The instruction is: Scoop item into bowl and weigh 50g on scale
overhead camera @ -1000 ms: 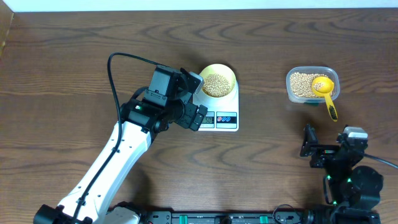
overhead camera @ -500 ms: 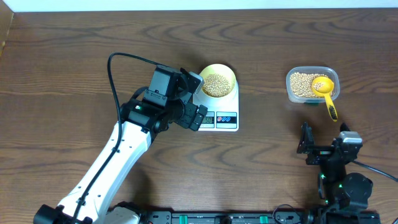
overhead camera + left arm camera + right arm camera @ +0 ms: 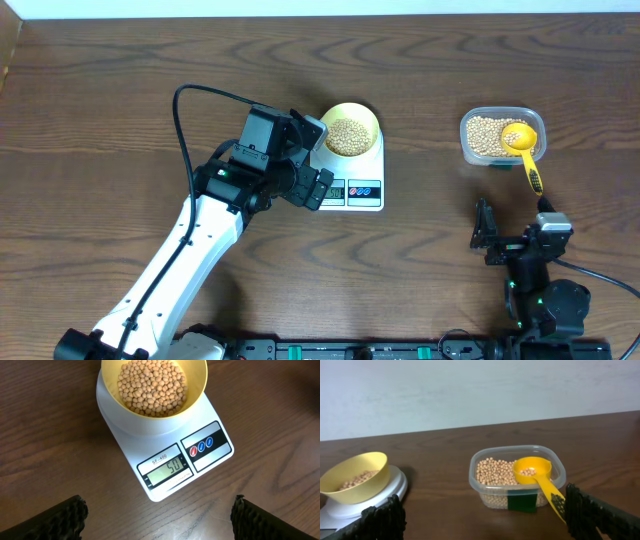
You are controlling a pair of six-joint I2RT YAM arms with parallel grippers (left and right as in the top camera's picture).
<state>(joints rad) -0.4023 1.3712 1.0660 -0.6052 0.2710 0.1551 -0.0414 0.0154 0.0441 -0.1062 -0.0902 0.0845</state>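
Beans [image 3: 152, 387] filled the yellow bowl [image 3: 196, 395], which sat on the scale [image 3: 125, 427] in the upper middle of the overhead frame, so their weight registered. The display [image 3: 167, 469] read 50, under the label "SF-400". The left tool [image 3: 160, 520] hovered by the scale's front, spread wide and empty, likely so its camera could read the figure. The right tool [image 3: 482, 522], also spread and empty, sat at lower right. The scoop [image 3: 535, 472] rested in the tub [image 3: 490, 495].

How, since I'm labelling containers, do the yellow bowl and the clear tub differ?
The bowl is round and opaque yellow; the tub is rectangular and clear. The bowl sits on the scale; the tub sits on the table. The tub has a scoop in it; the bowl doesn't. Both hold beans.
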